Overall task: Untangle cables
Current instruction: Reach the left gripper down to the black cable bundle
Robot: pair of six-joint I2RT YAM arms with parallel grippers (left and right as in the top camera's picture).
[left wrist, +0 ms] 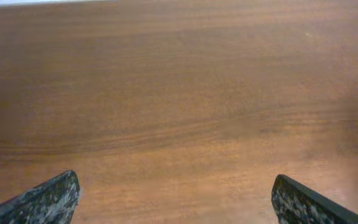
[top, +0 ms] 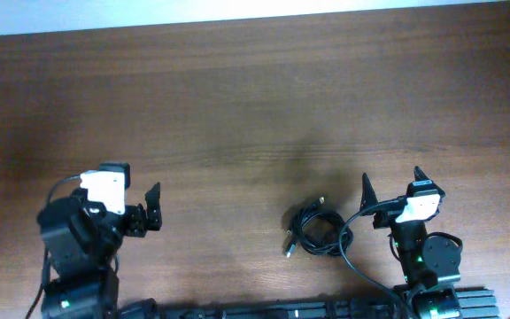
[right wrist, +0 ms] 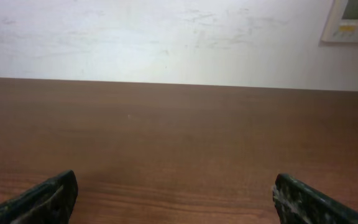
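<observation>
The cables [top: 318, 232] lie in a small black tangle of loops on the wooden table [top: 237, 106], near its front edge and right of centre, with a small plug sticking out at the lower left. My right gripper [top: 391, 177] stands open just right of the tangle, touching nothing. My left gripper [top: 140, 202] is open far to the left of the cables. In the left wrist view my left gripper [left wrist: 176, 199] frames only bare wood, and so does my right gripper [right wrist: 176, 196] in the right wrist view. Neither wrist view shows the cables.
A thicker black wire [top: 354, 266] from the right arm curves past the tangle's right side toward the arm's base. A white wall [right wrist: 166, 37] with a small panel [right wrist: 350, 18] rises behind the table's far edge.
</observation>
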